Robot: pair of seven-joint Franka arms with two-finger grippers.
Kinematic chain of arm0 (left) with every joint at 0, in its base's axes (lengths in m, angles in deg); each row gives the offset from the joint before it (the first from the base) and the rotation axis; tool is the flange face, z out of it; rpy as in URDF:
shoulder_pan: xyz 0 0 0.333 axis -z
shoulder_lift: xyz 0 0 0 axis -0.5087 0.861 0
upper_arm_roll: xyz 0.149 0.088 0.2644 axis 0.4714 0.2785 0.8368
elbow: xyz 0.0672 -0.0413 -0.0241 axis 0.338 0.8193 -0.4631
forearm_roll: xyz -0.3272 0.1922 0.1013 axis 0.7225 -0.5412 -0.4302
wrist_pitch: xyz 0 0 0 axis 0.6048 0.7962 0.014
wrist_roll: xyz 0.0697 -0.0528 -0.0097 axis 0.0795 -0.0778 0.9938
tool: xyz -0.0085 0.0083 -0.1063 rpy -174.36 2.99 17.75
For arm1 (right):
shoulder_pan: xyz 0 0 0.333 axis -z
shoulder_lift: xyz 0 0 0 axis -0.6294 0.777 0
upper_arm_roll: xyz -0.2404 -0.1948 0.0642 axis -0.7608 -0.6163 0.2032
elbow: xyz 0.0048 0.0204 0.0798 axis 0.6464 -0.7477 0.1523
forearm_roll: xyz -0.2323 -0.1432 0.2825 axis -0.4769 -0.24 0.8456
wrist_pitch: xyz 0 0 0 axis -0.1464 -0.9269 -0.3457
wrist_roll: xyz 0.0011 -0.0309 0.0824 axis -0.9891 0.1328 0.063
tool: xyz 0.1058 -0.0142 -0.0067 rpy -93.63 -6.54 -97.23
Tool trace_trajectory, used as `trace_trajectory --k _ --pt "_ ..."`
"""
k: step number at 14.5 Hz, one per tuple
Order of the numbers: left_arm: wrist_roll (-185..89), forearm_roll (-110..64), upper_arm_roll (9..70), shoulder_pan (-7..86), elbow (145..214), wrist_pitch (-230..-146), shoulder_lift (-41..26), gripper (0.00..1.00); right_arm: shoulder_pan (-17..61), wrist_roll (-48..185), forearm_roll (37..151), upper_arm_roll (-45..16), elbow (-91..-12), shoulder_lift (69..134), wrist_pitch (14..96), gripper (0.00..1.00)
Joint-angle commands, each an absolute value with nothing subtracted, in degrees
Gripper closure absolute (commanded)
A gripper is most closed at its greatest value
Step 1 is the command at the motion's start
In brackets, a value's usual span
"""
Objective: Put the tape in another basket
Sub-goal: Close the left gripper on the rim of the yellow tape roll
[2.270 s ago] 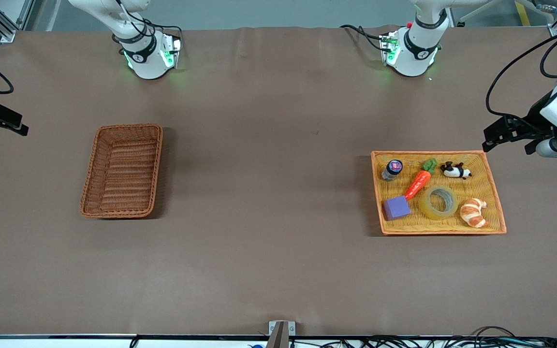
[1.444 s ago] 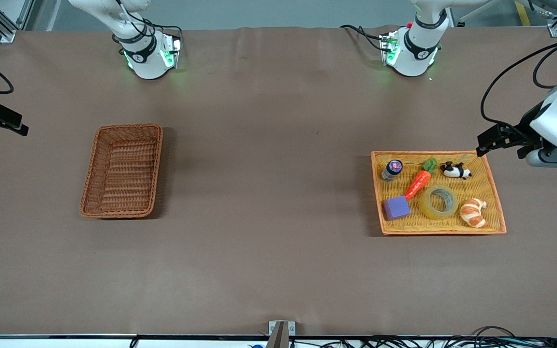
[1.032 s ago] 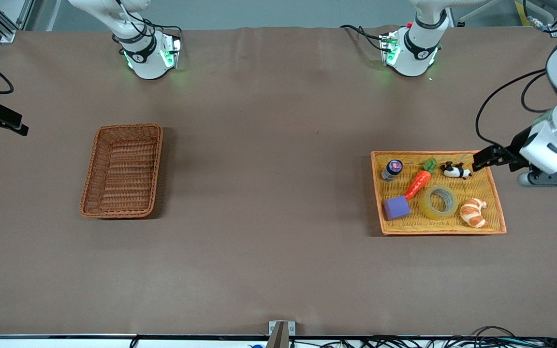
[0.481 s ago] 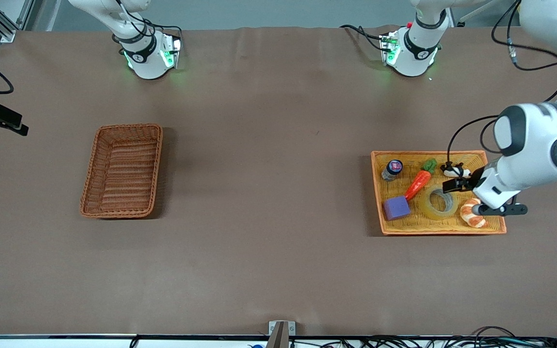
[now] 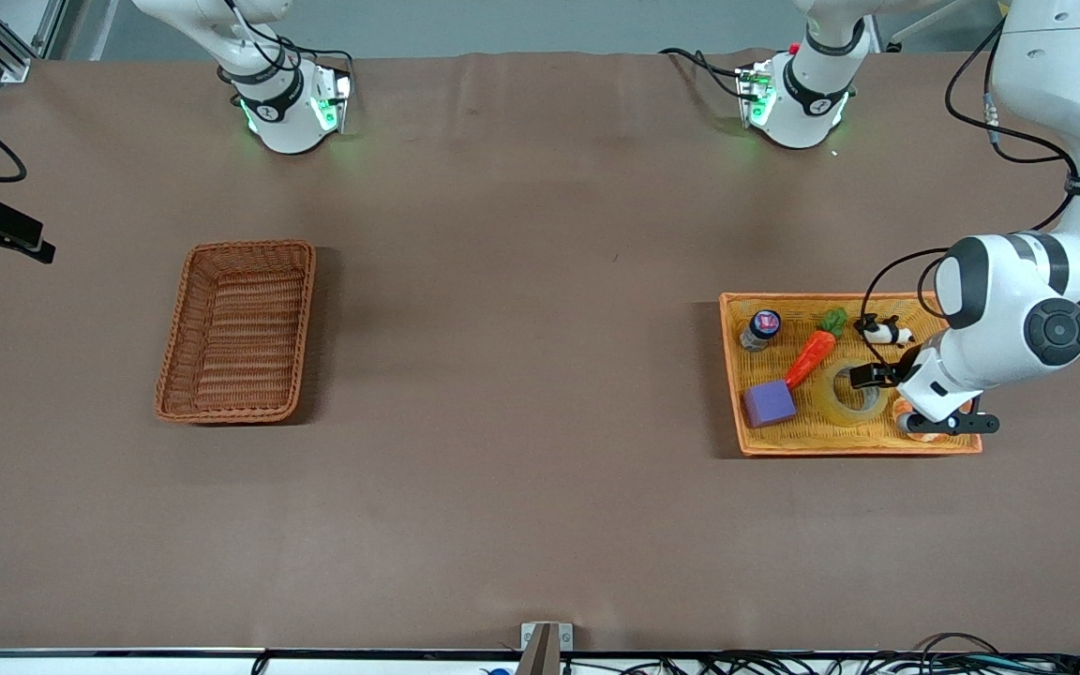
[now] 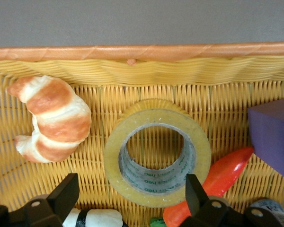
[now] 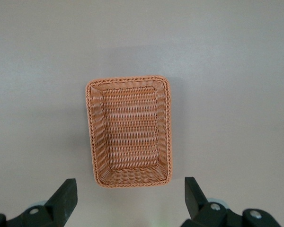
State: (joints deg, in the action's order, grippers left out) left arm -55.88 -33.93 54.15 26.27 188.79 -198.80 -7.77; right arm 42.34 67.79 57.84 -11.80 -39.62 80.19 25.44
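I have the left gripper (image 6: 128,201) low over the yellow tray (image 5: 877,441) with its jaws spread wide, but the roll sits off-centre, partly under the right-hand jaw, and a straight drop would not, I judge, bring them down around its outer wall. The tape lies flat on the tray's weave with its grey core open to the wrist camera, which is why I came at it from above. It is crowded: the croissant (image 6: 52,118) lies just outside one jaw, while the carrot (image 6: 217,182) touches the roll by the other jaw and the purple block (image 6: 274,137) sits just past it, so I expect the closing stroke could nudge the carrot. The right gripper (image 7: 130,198) waits high over the basket (image 7: 129,130), jaws wide, framing the empty drop spot on the tabletop (image 5: 521,375).
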Motion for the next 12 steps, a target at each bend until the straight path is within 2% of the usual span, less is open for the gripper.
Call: trace_trajectory --k 1,6,7,8,9,10,11,12 --pt "-56.3 -34.9 54.0 25.6 186.8 -199.3 -4.6 0.01 42.7 67.7 58.2 -11.6 -40.2 79.3 25.5 0.00" --pt "-56.3 -35.0 54.0 24.4 186.1 -199.4 -2.3 0.02 42.7 67.7 58.2 -11.6 -40.2 79.3 25.5 0.00" --pt "-56.3 -35.0 54.0 24.4 186.2 -199.4 -1.8 0.11 42.7 67.7 58.2 -11.6 -40.2 79.3 25.5 0.00" --pt "-56.3 -35.0 54.0 24.4 186.3 -199.3 -1.6 0.24 42.7 67.7 58.2 -11.6 -40.2 79.3 25.5 0.00" --pt "-56.3 -35.0 54.0 24.5 186.4 -199.3 -1.9 0.51 42.7 67.7 58.2 -11.6 -40.2 79.3 25.5 0.00" --pt "-56.3 -35.0 54.0 24.5 186.4 -198.8 -2.3 0.68 42.7 67.7 58.2 -11.6 -40.2 79.3 25.4 0.00" --pt "-56.3 -34.9 54.0 24.5 186.5 -198.6 -2.8 0.81 42.7 67.7 58.3 -11.6 -40.2 79.3 25.4 0.00" --pt "-56.3 -34.9 54.0 24.5 186.9 -198.6 -3.3 0.89 42.7 67.7 58.2 -11.6 -40.2 79.3 25.4 0.00"
